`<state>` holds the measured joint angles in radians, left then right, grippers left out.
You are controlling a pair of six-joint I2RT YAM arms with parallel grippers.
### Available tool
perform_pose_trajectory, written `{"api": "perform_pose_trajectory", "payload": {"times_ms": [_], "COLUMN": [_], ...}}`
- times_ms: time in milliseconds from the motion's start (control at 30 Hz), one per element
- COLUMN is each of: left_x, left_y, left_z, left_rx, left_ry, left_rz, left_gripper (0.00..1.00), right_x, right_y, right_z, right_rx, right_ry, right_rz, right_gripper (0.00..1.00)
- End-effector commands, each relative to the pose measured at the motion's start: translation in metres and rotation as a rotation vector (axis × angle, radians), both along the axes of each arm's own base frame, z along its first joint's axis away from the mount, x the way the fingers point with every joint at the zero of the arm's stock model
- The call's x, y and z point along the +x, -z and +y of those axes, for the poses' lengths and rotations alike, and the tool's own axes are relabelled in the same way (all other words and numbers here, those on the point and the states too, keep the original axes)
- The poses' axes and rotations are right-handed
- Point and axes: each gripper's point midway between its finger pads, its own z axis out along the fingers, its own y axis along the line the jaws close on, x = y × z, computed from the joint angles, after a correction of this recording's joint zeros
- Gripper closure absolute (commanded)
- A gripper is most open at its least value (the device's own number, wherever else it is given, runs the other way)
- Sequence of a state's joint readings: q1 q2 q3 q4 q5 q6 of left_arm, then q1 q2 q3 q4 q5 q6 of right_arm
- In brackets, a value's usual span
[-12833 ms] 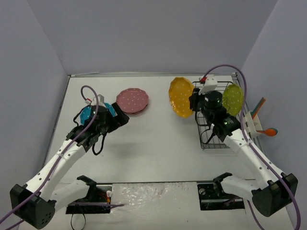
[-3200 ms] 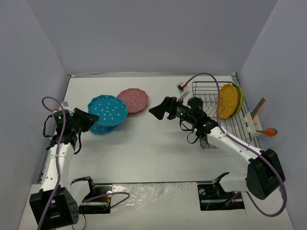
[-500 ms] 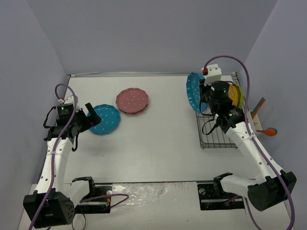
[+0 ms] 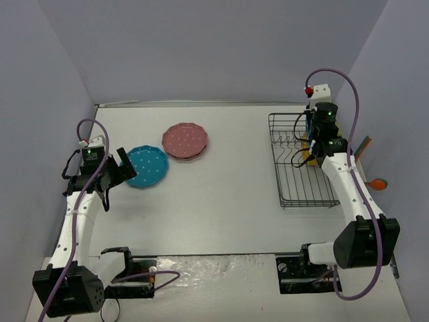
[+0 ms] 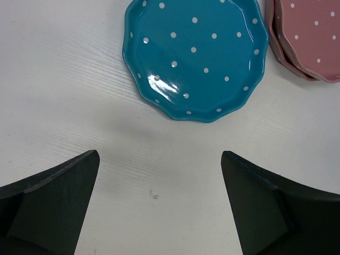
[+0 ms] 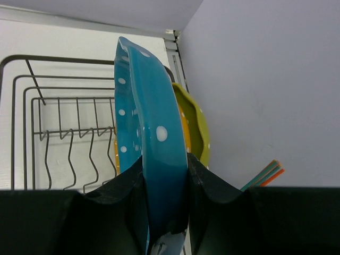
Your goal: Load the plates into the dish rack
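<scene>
The wrist view shows the right gripper point(image 6: 164, 162) clamping a dotted blue plate point(image 6: 149, 106) edgewise. Left gripper point(image 5: 160, 155) gapes, flat plate point(image 5: 195, 57) at twelve o'clock.

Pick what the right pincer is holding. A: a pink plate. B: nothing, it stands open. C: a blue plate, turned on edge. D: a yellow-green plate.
C: in the right wrist view the right pincer is clamped on the rim of a blue plate that stands on edge, with the dish rack behind it.
</scene>
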<state>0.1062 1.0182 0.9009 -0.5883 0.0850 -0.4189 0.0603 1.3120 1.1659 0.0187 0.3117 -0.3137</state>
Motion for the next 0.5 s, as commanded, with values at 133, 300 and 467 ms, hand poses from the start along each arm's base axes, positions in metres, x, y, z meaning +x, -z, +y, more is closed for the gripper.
{"api": "perform_pose_trajectory", "payload": {"times_ms": [133, 300, 467], "left_x": [0.007, 0.007, 0.008], "left_y": [-0.012, -0.011, -0.010], "left_z": [0.003, 0.003, 0.003], "left_rx": [0.029, 0.025, 0.022], "left_ry": [0.006, 0.008, 0.004], "left_rz": [-0.037, -0.034, -0.030], "left_gripper": [0.03, 0.03, 0.03], "right_x": [0.042, 0.049, 0.057], "right_y": [-0.055, -0.023, 0.007], "right_z": [-0.015, -0.016, -0.020], "right_rx": [0.028, 0.045, 0.082], "right_ry": [0.017, 0.032, 0.025], "right_rz": [-0.259, -0.236, -0.202], "right_gripper": [1.00, 1.00, 1.00]}}
